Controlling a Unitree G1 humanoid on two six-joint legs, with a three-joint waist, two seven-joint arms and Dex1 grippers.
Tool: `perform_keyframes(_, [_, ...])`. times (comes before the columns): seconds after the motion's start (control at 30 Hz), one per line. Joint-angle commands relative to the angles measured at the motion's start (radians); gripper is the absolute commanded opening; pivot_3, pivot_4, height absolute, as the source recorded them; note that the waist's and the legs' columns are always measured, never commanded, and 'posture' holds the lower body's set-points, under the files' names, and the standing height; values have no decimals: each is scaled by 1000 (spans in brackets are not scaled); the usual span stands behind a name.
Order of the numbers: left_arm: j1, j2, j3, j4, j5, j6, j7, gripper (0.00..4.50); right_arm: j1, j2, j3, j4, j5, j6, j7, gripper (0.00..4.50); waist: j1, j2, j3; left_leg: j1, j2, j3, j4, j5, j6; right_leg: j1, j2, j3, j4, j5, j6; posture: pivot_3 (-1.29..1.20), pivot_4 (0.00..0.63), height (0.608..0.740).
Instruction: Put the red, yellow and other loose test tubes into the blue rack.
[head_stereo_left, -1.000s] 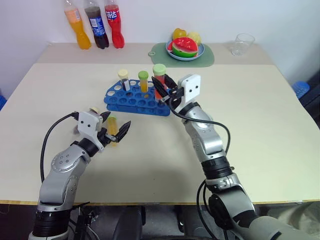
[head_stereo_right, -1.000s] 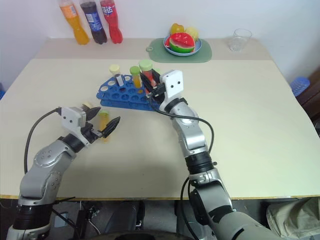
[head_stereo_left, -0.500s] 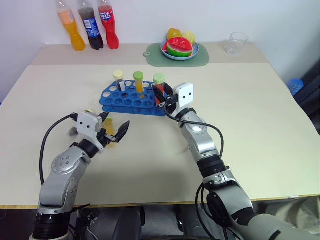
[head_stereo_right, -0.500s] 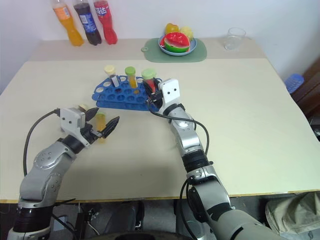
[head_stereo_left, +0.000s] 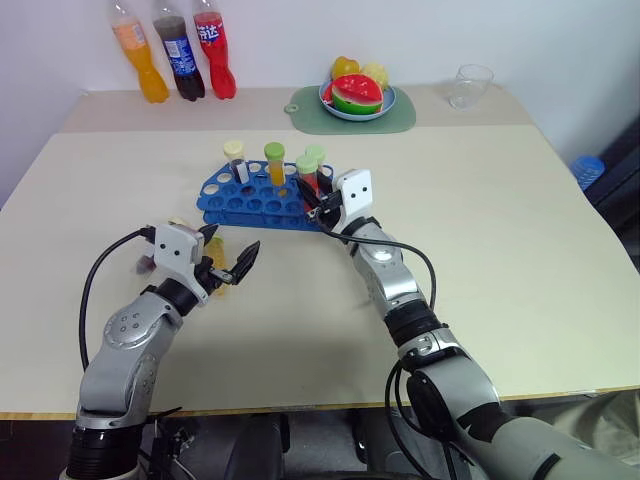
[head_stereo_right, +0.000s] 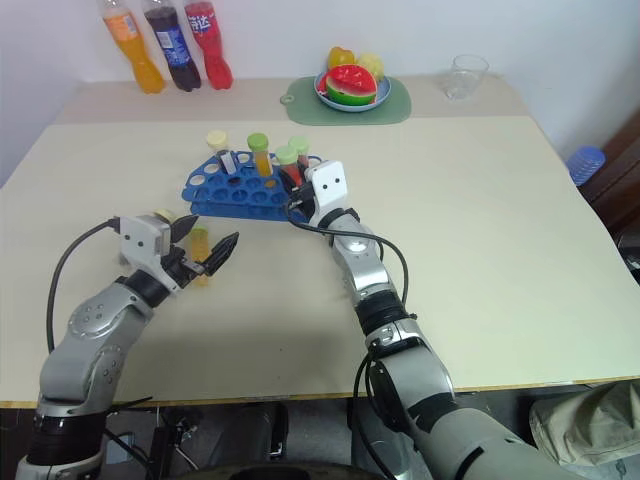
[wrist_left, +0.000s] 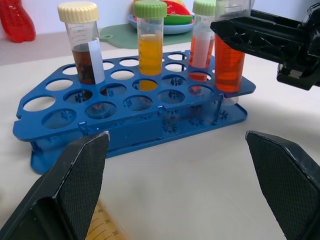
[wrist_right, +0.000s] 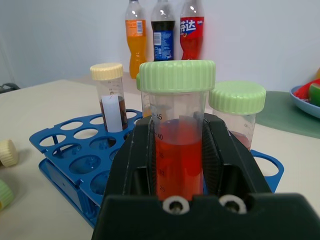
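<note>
Meanwhile, right gripper (head_stereo_left: 318, 196) clamps an upright red tube (wrist_left: 229, 60) over the blue rack (head_stereo_left: 250, 205) at frame centre, left gripper (head_stereo_left: 228, 262) agape.

Blue rack (head_stereo_left: 255, 203): you see it flat on the table, holes up.
Maroon tube (wrist_left: 84, 47): cream cap, upright in the rack's far row.
Yellow-orange tube (wrist_left: 149, 44): green cap, upright beside it.
Red tube (wrist_right: 176, 132): green cap, upright at the rack's end, clamped.
</note>
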Motion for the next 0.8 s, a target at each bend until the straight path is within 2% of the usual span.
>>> perform_keyframes(0.03, [1,4,21,-47,-6,-4,8,4500,-26,16,0,-3,2,-33,5,734,0,0,0,0,0,0,0,0,0,0,0,0,0,0,0,0,150,734])
perform_keyframes(0.07, [3,5,26,-49,-6,-1,12,4500,-21,16,-2,-12,15,-28,23,734,0,0,0,0,0,0,0,0,0,0,0,0,0,0,0,0,150,734])
perform_keyframes(0.1, [4,6,32,-53,-5,2,19,4500,-16,15,-4,-23,25,-30,35,1778,0,0,0,0,0,-1,0,0,0,0,0,0,0,0,0,0,150,734])
perform_keyframes(0.13, [2,8,39,-56,-7,7,26,4500,-13,15,-7,-34,29,-36,40,2187,0,0,0,0,0,-1,0,0,0,0,0,0,0,0,0,0,150,734])
perform_keyframes(0.27, [-30,23,64,-85,-26,65,55,4500,-13,11,-17,-85,31,-54,28,4297,1,0,0,0,0,-3,0,0,0,0,0,0,0,0,0,0,150,734])
perform_keyframes(0.3, [-47,37,74,-99,-35,112,72,4500,-12,1,-16,-106,24,-53,25,4459,2,0,0,0,0,-3,0,0,0,0,0,0,0,0,0,0,150,734])
perform_keyframes(0.43, [-147,125,91,-157,-51,345,138,4500,0,-47,-37,-215,42,-4,31,4459,8,0,0,-1,0,-4,0,0,0,0,0,0,0,0,0,0,150,734])
perform_keyframes(0.57, [-278,126,126,-208,-96,622,258,4500,25,-115,-41,-326,58,61,67,4459,7,0,0,-2,-2,-6,0,0,0,0,-1,-1,-1,0,0,0,150,734])
perform_keyframes(0.7, [-461,90,130,-213,-74,1165,399,4500,68,-273,-15,-512,159,228,296,4459,6,0,0,-3,-2,-6,0,0,0,0,-1,-2,-1,0,0,0,150,734])
perform_keyframes(0.8, [-495,74,144,-140,-158,1233,513,4500,114,-388,7,-668,278,388,468,4459,0,0,0,-2,-2,-7,0,0,0,0,0,-2,-1,0,0,0,150,734])
